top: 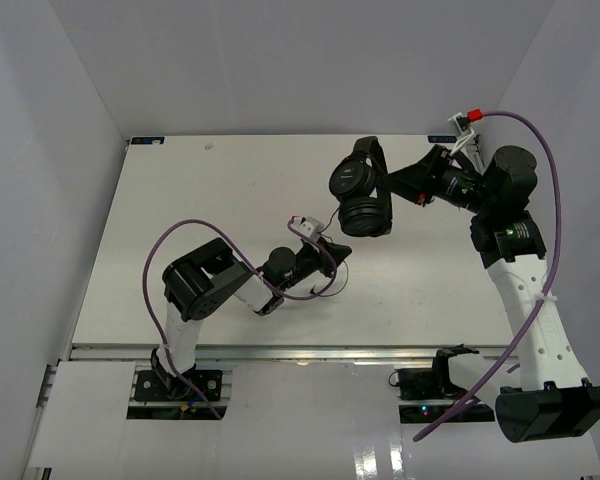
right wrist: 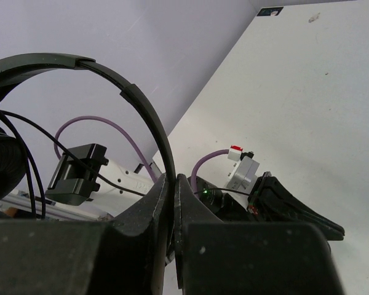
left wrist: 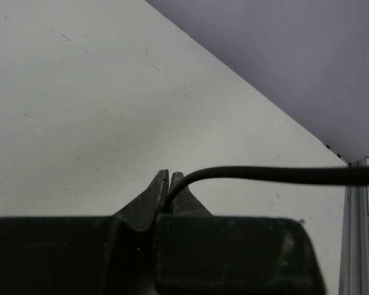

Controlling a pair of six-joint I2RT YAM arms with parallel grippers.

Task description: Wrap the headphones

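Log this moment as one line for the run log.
left gripper: shut on cable | right gripper: shut on headphones, at headband | cable: spans between arms | wrap: unfinished

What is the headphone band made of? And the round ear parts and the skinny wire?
The headband looks like hard black plastic: smooth and matte, with a stepped seam. The earcups seem padded with a soft, leather-like cover, judging by their rounded, slightly shiny rims, though it's hard to be sure. The cable looks rubbery: thin, matte black, and bending smoothly.
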